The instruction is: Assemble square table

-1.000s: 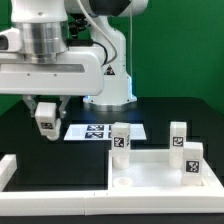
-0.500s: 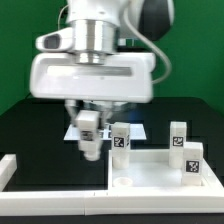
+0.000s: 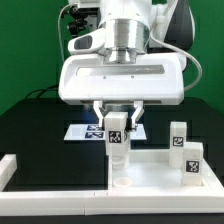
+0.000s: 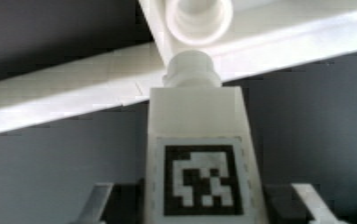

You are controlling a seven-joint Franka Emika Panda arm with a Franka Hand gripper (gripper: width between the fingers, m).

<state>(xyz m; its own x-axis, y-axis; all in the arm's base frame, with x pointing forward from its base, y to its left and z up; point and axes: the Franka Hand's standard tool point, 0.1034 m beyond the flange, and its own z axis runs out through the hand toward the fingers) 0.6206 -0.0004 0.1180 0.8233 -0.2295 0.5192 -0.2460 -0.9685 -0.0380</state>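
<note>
My gripper [image 3: 116,128] is shut on a white table leg [image 3: 116,142] with a black-and-white tag, held upright. The leg hangs just above the near corner socket [image 3: 122,183] of the white square tabletop [image 3: 158,172], on the exterior view's left side of the slab. In the wrist view the leg [image 4: 200,130] runs out from between my gripper [image 4: 200,205] fingers [image 4: 100,200], and its narrow tip points at the round socket [image 4: 196,15]. Two more tagged legs [image 3: 178,135] [image 3: 192,160] stand on the exterior view's right side of the tabletop.
The marker board [image 3: 84,131] lies on the black table behind my gripper. White border rails [image 3: 55,203] run along the front edge and rise at the exterior view's left corner [image 3: 8,170]. The arm's white body fills the upper middle.
My gripper has carried the leg toward the exterior view's right, from over the black table beside the marker board to above the tabletop's near corner socket. The jaws' opening looks the same.
</note>
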